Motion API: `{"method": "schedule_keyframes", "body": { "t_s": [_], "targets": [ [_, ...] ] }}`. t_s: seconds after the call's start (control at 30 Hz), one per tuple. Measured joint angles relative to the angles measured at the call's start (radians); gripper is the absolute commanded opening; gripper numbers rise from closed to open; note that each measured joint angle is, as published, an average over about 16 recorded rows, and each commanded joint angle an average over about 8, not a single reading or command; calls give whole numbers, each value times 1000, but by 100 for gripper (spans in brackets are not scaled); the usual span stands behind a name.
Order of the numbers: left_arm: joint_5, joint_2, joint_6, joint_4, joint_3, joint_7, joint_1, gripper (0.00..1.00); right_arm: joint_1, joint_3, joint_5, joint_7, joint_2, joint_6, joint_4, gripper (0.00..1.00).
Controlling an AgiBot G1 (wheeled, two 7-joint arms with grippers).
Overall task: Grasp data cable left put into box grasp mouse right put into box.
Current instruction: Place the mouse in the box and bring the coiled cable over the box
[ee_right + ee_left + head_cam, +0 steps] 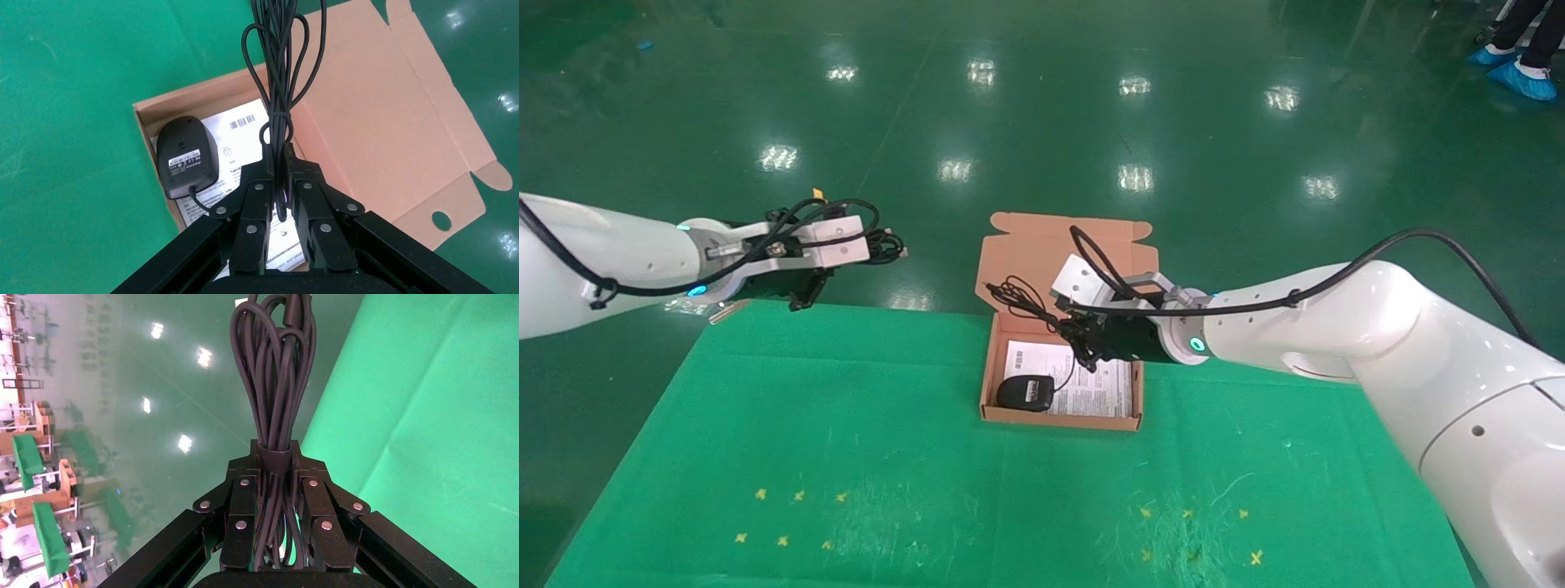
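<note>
My left gripper (866, 247) hangs beyond the table's far left edge, shut on the data cable (274, 373), a strapped black bundle (891, 245) that sticks out past the fingertips. The box (1034, 253) lies open at the table's far middle, lid tilted back. The mouse (1026, 393) rests in the box's near left corner, label side up (186, 156). Above the box, my right gripper (1083, 341) is shut on the mouse's bundled cord (278, 116). That cord's loops (1019, 297) reach over the lid, and a short length runs down to the mouse.
A white printed sheet (1091, 392) covers the box floor. Green cloth (846, 425) covers the table, with yellow cross marks (789, 514) near the front. A small metallic object (729, 308) lies at the far left table edge. Blue-covered feet (1520, 77) stand far right.
</note>
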Motion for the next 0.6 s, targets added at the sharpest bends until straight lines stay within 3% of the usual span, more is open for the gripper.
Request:
{"method": "schedule_keyframes", "body": {
  "t_s": [0.33,0.6],
  "targets": [
    [-48,47,-33,39,9,45,22,0,-3,3,12,12,40,-2,39,100],
    [-126,158,-159,163,27,179,53,0,2,10,16,38,124,-2,100,100]
  ]
}}
